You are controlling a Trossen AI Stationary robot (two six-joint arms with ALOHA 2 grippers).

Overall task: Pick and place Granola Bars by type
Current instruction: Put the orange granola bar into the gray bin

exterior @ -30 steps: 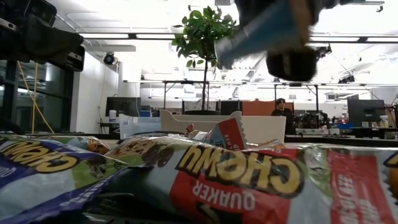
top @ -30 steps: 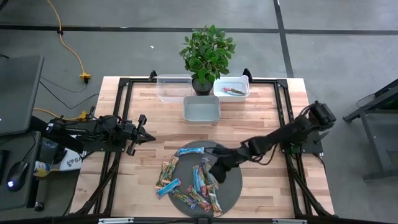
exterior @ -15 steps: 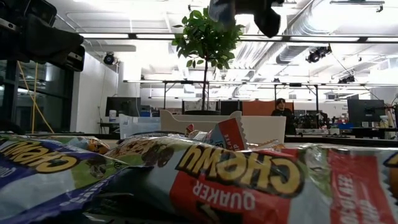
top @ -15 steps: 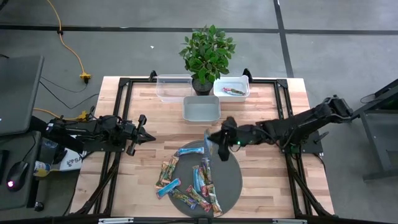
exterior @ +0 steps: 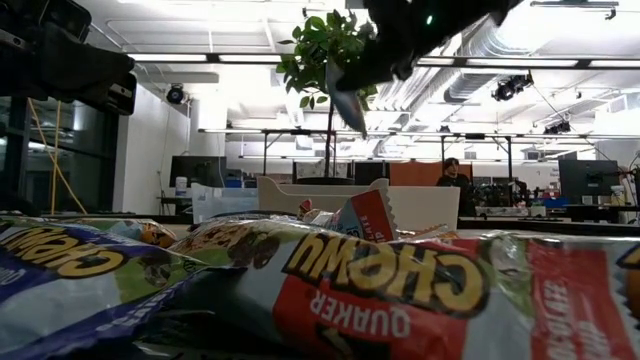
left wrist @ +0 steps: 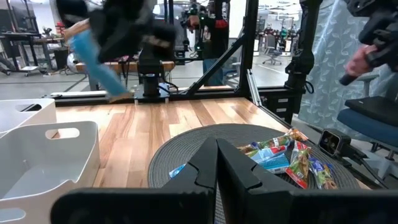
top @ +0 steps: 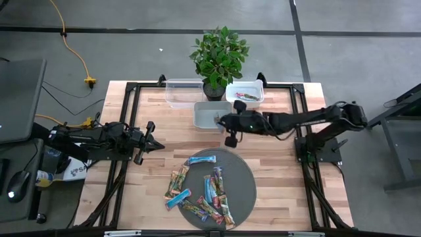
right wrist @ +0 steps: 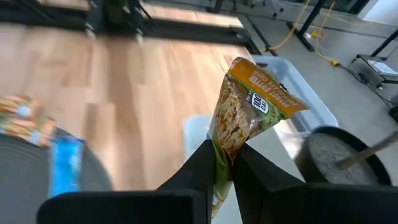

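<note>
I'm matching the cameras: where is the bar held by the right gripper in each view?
High view: bar mid-table, at the grey bin's front corner.
Low view: top centre, before the plant.
Left wrist view: upper left, blurred.
Right wrist view: centre, between the fingers.
Shared landmark: the grey bin.

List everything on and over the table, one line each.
granola bars: about ten, blue, red, yellow-brown, on dark round mat
red wrapped bar: one, in far right clear bin
other plastic bins: two, clear far left bin, pale middle bin
potted plant: one, green, far edge
left gripper: shut, left of mat
right gripper: shut on green-and-orange wrapped bar, over middle bin
</note>
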